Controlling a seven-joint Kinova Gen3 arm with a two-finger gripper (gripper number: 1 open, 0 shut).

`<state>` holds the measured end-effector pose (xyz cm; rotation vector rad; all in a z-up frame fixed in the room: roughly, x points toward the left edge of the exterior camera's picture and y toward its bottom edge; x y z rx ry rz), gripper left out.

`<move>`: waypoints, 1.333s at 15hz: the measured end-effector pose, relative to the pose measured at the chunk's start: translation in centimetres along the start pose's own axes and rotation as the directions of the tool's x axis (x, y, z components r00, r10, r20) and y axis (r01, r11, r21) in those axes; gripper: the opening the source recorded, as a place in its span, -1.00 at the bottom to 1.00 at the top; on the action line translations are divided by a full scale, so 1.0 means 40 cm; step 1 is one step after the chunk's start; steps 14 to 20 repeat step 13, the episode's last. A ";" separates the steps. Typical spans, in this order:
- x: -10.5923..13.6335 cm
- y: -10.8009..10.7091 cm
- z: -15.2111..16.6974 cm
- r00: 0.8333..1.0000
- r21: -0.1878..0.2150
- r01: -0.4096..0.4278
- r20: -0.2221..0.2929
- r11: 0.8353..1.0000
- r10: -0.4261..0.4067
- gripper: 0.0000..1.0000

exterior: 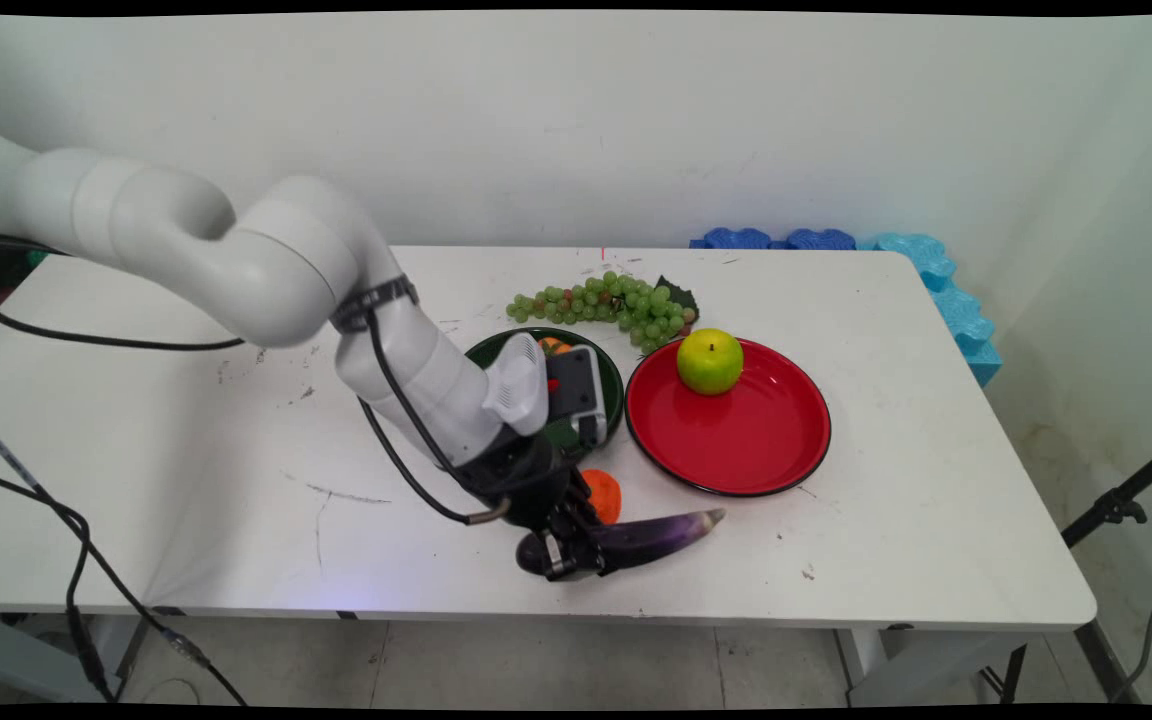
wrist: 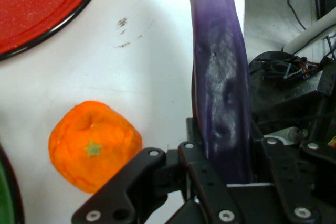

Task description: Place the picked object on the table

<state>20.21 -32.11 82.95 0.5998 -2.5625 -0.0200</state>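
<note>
A long purple eggplant [exterior: 651,535] lies near the table's front edge, its pale tip pointing right toward the red plate. My gripper [exterior: 576,555] is low over its left end with the fingers shut on it. In the hand view the eggplant [wrist: 220,93] runs up between the two black fingers [wrist: 202,166], held at its thick end. An orange fruit [exterior: 604,494] sits just behind the gripper on the table, and the same orange fruit [wrist: 93,145] shows left of the fingers in the hand view.
A red plate [exterior: 746,440] holds a green apple [exterior: 709,361]. A dark green bowl [exterior: 536,345] behind the wrist is partly hidden by it. Green grapes [exterior: 611,305] lie further back. Blue foam blocks [exterior: 921,270] line the far right corner. The red plate's rim [wrist: 37,30] appears top left.
</note>
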 end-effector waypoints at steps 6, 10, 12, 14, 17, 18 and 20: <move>0.012 0.008 0.051 1.000 0.010 -0.001 -0.003 1.000 0.001 -1.00; 0.022 0.008 0.069 1.000 0.014 -0.003 -0.010 1.000 0.003 1.00; 0.027 0.009 0.076 1.000 0.014 -0.006 -0.016 1.000 0.006 1.00; 0.029 0.010 0.077 1.000 0.014 -0.007 -0.019 1.000 0.007 1.00; 0.029 0.010 0.077 1.000 0.014 -0.007 -0.019 1.000 0.007 1.00; 0.029 0.010 0.077 1.000 0.014 -0.007 -0.019 1.000 0.007 1.00; 0.029 0.010 0.077 1.000 0.014 -0.007 -0.019 1.000 0.007 1.00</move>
